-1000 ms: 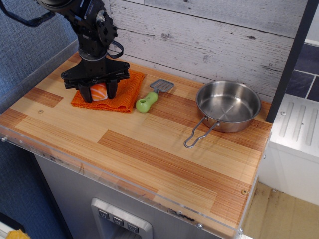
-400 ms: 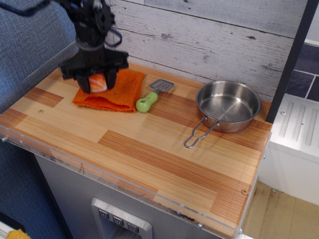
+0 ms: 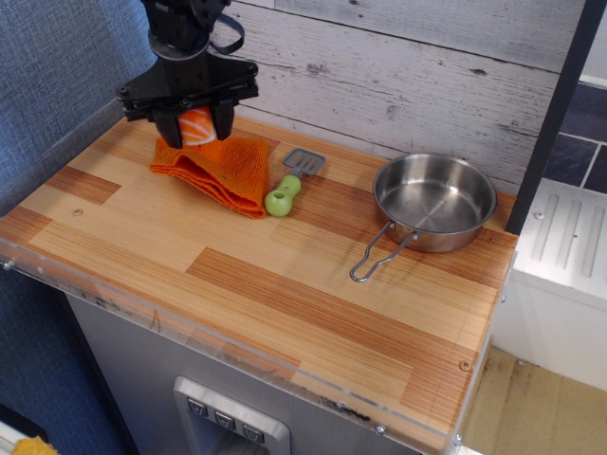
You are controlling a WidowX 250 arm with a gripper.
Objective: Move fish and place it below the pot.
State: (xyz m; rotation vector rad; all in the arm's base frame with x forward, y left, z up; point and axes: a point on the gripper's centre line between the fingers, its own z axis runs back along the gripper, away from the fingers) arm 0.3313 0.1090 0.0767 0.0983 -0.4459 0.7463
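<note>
The fish is an orange toy slice with white stripes, held between the black fingers of my gripper, which is shut on it and lifted above the table's back left. Just below it the orange cloth is bunched and pulled up on one side; it may be caught with the fish, I cannot tell. The pot, a shiny steel pan with a wire loop handle, stands at the right, far from the gripper.
A green-handled grey spatula lies just right of the cloth. The wooden counter has a clear plastic front edge. A plank wall runs along the back, and a dark post stands at the right.
My gripper has risen with the fish and shifted slightly right. The cloth has been dragged and crumpled from flat into a folded heap, nudging the spatula a little.
</note>
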